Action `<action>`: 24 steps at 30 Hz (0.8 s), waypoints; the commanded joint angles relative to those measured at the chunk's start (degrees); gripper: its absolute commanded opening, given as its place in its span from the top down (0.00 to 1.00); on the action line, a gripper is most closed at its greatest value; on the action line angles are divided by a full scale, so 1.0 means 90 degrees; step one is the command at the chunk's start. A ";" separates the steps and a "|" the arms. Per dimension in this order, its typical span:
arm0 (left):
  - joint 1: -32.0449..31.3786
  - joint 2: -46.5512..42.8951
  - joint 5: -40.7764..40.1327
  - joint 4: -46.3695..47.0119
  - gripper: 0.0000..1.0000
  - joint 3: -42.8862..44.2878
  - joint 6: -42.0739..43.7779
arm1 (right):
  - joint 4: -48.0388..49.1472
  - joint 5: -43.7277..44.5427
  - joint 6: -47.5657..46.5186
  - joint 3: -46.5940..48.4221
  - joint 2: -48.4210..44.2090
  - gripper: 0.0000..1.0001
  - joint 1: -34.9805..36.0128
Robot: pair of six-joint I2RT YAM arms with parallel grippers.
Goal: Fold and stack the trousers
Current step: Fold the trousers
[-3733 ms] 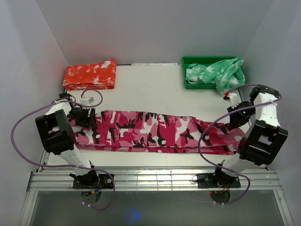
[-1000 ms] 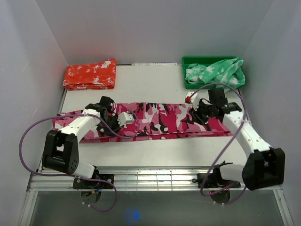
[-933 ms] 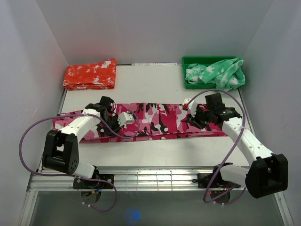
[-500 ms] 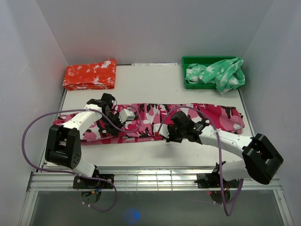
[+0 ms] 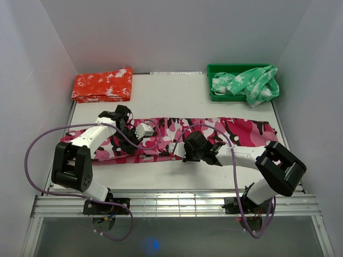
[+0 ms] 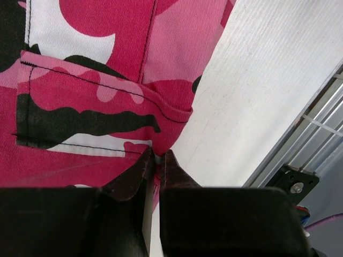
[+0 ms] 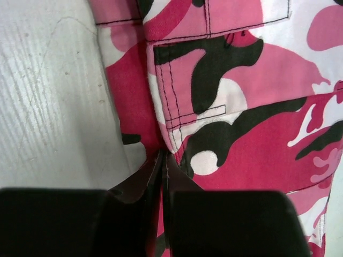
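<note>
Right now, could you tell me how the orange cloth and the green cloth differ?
The orange cloth is folded flat; the green cloth is crumpled. The orange one lies on the table; the green one sits in a bin, spilling over its edge. Both have white splotches.

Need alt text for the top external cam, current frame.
Pink camouflage trousers lie in a long strip across a white table, with the left gripper and right gripper down on their near edge. A folded orange-red garment sits back left; a green bin holding green cloth back right.
</note>
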 commanded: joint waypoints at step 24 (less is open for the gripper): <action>0.0065 -0.0885 0.0471 -0.1339 1.00 0.0532 0.0580 | 0.0782 0.1355 -0.0024 -0.0813 0.0196 0.92 0.0451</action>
